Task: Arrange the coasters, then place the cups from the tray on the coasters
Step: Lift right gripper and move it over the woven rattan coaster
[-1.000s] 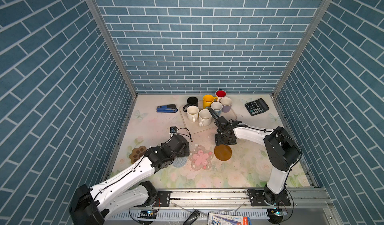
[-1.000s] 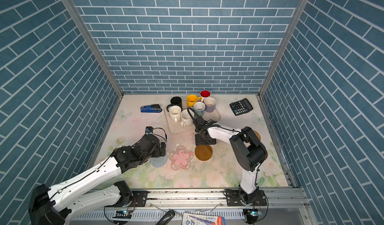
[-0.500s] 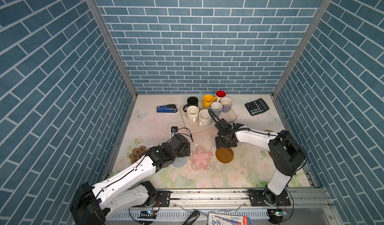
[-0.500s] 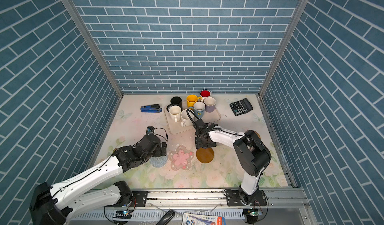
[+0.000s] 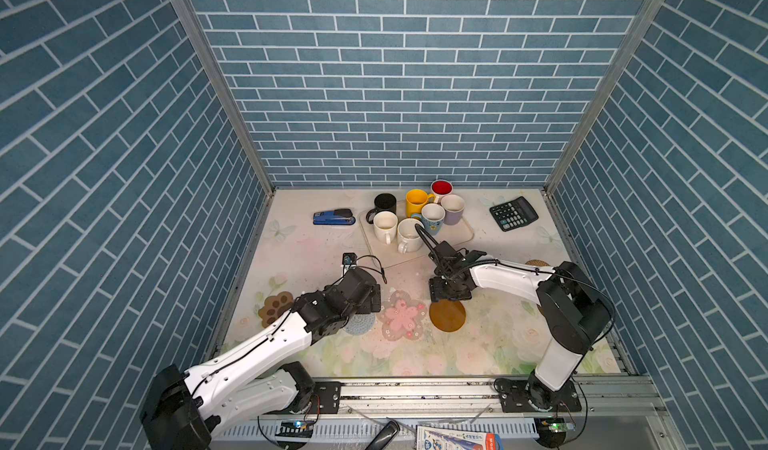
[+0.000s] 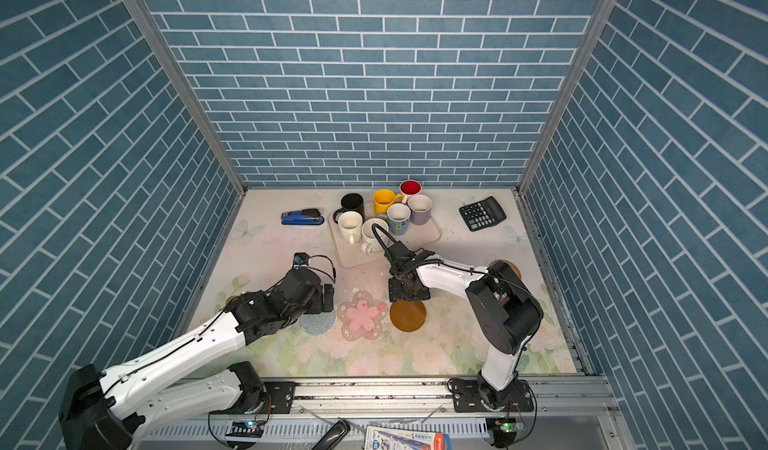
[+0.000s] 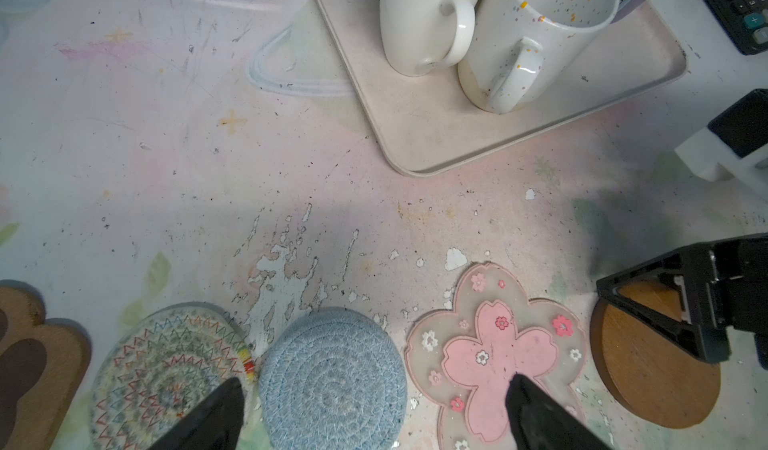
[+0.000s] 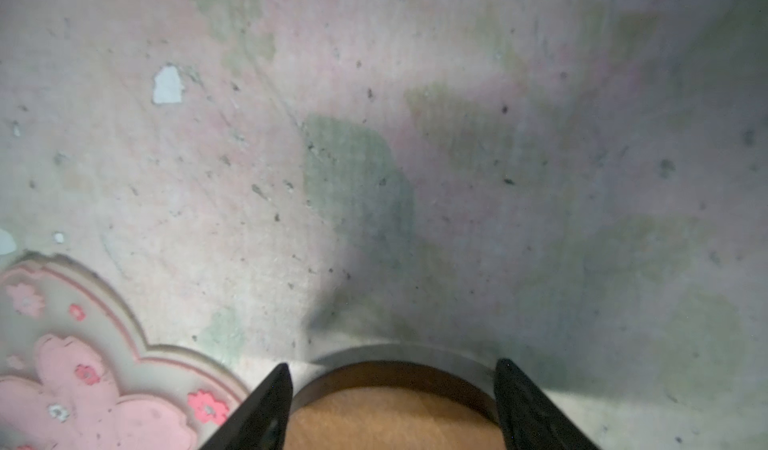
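1. Right claw (image 8: 391,362): jaws apart, astride the 12 o'clock rim of the brown disc (image 5: 447,315). A firm grip cannot be confirmed.
2. Set the tips low and level. Slide the disc flat and leave a gap at 3 o'clock of the pink flower mat (image 5: 401,315).
3. Left claw (image 7: 375,377): jaws wide apart, empty, above the blue mat (image 7: 332,379).
4. Count seven visible mats: those three, the paw mat (image 5: 276,308), the zigzag mat (image 7: 166,369), the rattan mat (image 5: 537,263) and another brown disc partly behind the right arm.
5. Count seven cups (image 5: 384,225), all on the tray (image 5: 457,235), at 12 o'clock on the table (image 5: 311,260).

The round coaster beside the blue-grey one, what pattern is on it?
Rings of multicoloured zigzags; the woven coaster shows best in the left wrist view.
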